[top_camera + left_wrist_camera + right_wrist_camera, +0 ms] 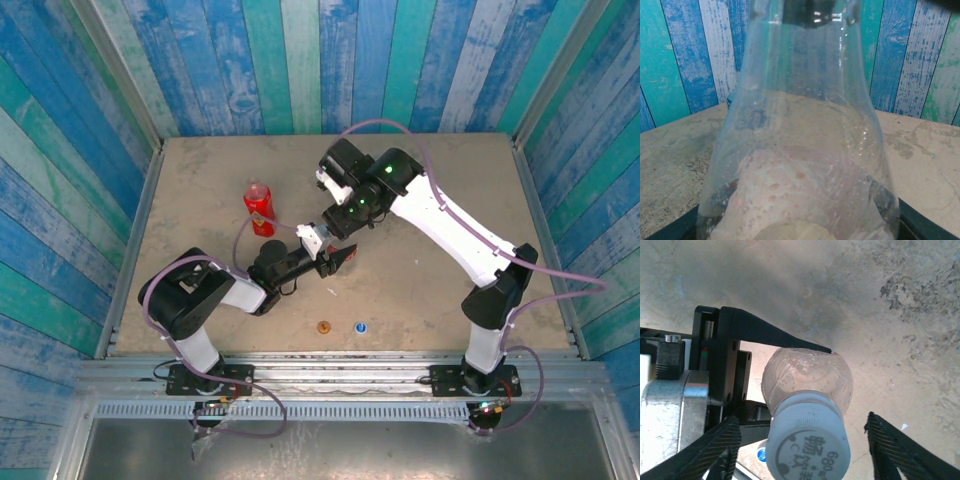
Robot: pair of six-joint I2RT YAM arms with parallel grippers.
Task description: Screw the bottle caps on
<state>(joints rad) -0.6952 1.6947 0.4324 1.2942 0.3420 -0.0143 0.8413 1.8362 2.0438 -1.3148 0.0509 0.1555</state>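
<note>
- Red bottle (pixel 259 208) stands upright at the left of the table (pixel 450 180), well apart from both hands.
- Orange cap (pixel 323 327) lies loose near the table's front edge, on no bottle.
- Left hand (pixel 338 262) is closed on a clear bottle (pixel 800 150). It grips the body high up and holds it roughly upright. Whether the base rests on the table cannot be told.
- White cap (pixel 807 442) sits on that bottle's neck. How far it is threaded cannot be told.
- Right hand (pixel 804 420) hangs over the bottle with its fingers spread wide, one on each side of the white cap. There is a clear gap on both sides, and it holds nothing.
- The likely step is to grip the white cap and turn it. To do it well, the right hand should close evenly on the cap's ribbed side, centred on the neck. It should then twist without tilting, while the left hand holds the bottle against spinning.
- Blue cap (pixel 360 326) lies loose just right of the orange one.
</note>
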